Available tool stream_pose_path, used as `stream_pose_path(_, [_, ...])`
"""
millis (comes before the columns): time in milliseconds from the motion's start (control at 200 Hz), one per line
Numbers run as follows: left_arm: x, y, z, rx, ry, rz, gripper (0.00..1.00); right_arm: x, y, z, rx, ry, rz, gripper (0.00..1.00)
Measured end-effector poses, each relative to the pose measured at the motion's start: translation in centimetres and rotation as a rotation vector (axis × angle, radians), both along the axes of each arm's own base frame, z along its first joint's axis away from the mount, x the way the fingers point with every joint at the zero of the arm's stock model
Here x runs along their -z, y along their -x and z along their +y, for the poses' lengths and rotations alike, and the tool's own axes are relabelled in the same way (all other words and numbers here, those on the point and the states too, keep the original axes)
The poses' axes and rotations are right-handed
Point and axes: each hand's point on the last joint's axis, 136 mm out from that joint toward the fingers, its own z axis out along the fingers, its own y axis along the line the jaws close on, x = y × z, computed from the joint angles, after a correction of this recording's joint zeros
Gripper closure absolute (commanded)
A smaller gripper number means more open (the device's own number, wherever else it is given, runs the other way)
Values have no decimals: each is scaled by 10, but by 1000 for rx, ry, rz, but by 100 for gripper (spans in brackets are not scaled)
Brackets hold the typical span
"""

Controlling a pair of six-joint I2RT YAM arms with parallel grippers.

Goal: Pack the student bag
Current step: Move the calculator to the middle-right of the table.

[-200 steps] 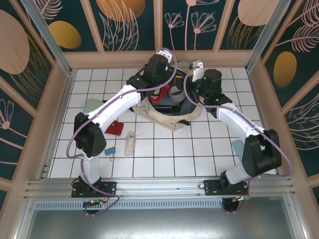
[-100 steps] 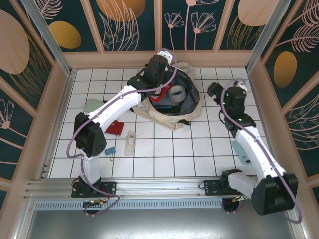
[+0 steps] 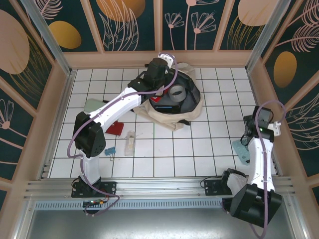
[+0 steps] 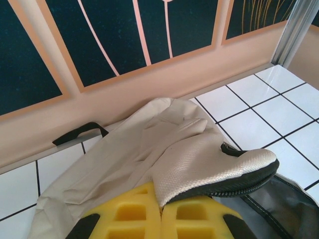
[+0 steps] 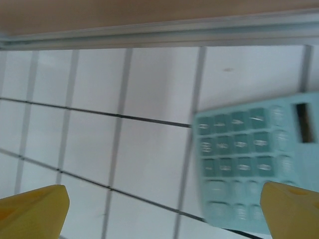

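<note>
Far back by the wall (image 4: 124, 84), your left gripper (image 4: 160, 211) pinches a flap of the student bag (image 4: 169, 144), which lies open. Your right gripper (image 5: 162, 206) hovers spread wide above a teal calculator (image 5: 244, 149).

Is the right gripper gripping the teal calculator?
No: the right gripper has its yellow fingers wide apart, and the teal calculator lies flat on the tiled table.

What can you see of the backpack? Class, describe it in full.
The backpack is soft cream fabric with black zipper edging and a dark lining. It lies open on the tiled table by the back wall, with a grey tape roll inside. The left gripper is shut on its raised flap.
</note>
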Motion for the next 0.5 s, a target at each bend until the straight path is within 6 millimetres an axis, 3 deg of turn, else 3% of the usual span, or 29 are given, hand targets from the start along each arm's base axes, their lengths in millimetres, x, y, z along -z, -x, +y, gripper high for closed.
stream_pose_path(215, [-1, 0, -1, 6, -1, -7, 100, 31, 61, -17, 189, -55, 98, 1])
stream_pose_path(335, [0, 0, -1, 8, -5, -9, 100, 42, 74, -19, 233, -81, 123, 4])
stream_pose_path(500, [3, 0, -1, 9, -8, -9, 100, 65, 83, -16, 255, -134, 134, 21])
